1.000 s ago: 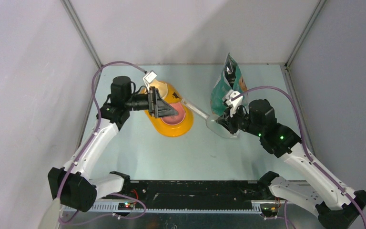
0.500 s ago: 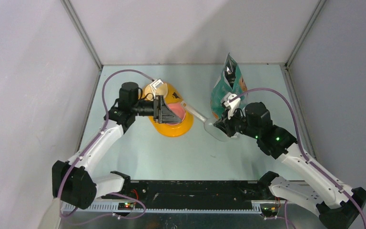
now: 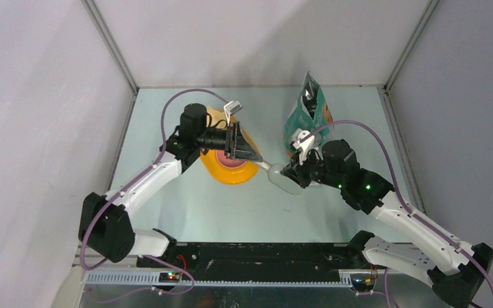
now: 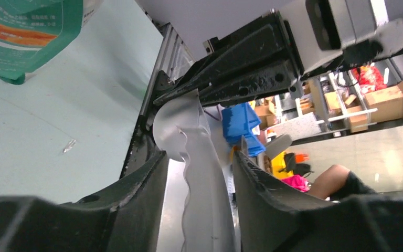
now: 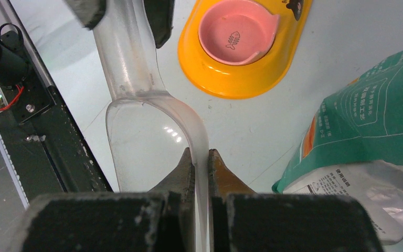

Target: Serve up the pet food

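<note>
The right gripper [image 5: 201, 155] has its two dark fingers [image 5: 186, 169] pressed together on the thin clear wall of the scoop [image 5: 136, 136], pinching the rim of its rounded bowl; the plastic is glossy and see-through, with the pale table [image 3: 186, 192] showing through it. From that bowl a long flat handle [image 4: 202, 194] with a wavy edge runs back toward the yellow feeder [image 5: 231, 84], and there the left gripper [image 4: 199, 157] sits astride it, its matte black fingers [image 4: 136, 189] apart, one on each side, with a sliver of light between each finger and the plastic. The scoop is held just off the feeder's right side, high over the table. The feeder is a smooth oval shell holding a round pink dish [image 5: 236, 31] stamped with a small fish. Further right of the feeder, beyond the scoop, stands the crinkled green-and-white pouch [image 5: 367, 115], upright. The pet food itself I cannot see: the pouch's inside is hidden from here.
</note>
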